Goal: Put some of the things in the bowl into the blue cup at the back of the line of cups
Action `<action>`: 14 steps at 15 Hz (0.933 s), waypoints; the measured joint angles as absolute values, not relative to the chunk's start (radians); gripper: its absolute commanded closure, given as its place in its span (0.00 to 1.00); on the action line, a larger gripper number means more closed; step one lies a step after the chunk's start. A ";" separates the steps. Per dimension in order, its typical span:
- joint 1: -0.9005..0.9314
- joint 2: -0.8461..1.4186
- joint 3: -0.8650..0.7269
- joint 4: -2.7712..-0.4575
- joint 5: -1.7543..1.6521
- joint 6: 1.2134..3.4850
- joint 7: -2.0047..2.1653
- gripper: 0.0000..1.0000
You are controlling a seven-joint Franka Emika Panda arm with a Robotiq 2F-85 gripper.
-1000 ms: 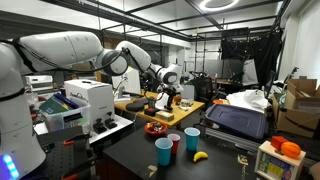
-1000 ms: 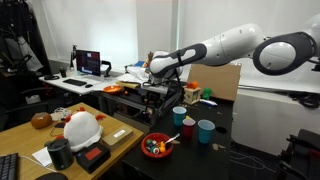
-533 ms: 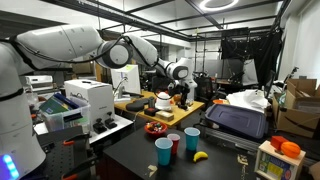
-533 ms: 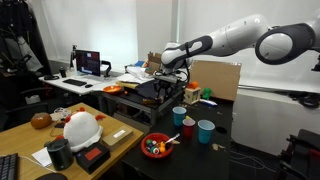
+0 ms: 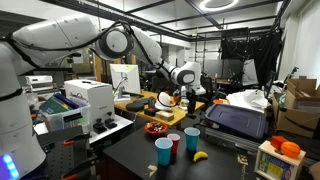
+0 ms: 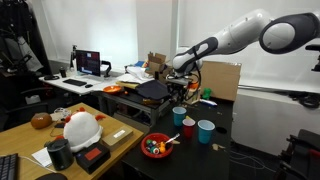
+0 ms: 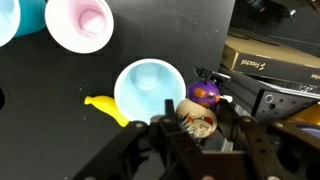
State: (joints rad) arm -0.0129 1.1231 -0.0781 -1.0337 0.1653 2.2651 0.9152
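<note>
Hovering by the blue cup (image 7: 150, 88), claw (image 7: 196, 130) clamped on speckled lump (image 7: 197, 118), banana (image 7: 105, 108) beside, red cup (image 7: 82, 22) beyond

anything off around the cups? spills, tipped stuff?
No spill. The blue cup and the red cup stand upright. Only stray: a banana lying loose on the black table beside that blue cup.

The blue cup (image 7: 150, 90) is plain light blue, the banana (image 7: 105, 108) left of it yellow, the table (image 7: 50, 140) black. The gripper (image 7: 197, 125) is black and clasps a whitish thing (image 7: 192, 117) mottled with brown. A purple object (image 7: 205, 93) shows just behind it. In an exterior view the bowl (image 6: 165, 152) is red, its bits (image 6: 150, 146) dark and yellowish. The middle cup (image 6: 188, 127) is red too, and the robot arm (image 6: 240, 35) is white.
</note>
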 measured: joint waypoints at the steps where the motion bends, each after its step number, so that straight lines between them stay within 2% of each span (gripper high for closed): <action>1: -0.014 1.108 -0.084 -1.074 0.166 2.281 0.916 0.79; 8: -0.013 1.000 -0.098 -1.344 0.170 2.382 0.926 0.79; 14: 0.006 0.953 -0.106 -1.459 0.170 2.479 0.927 0.79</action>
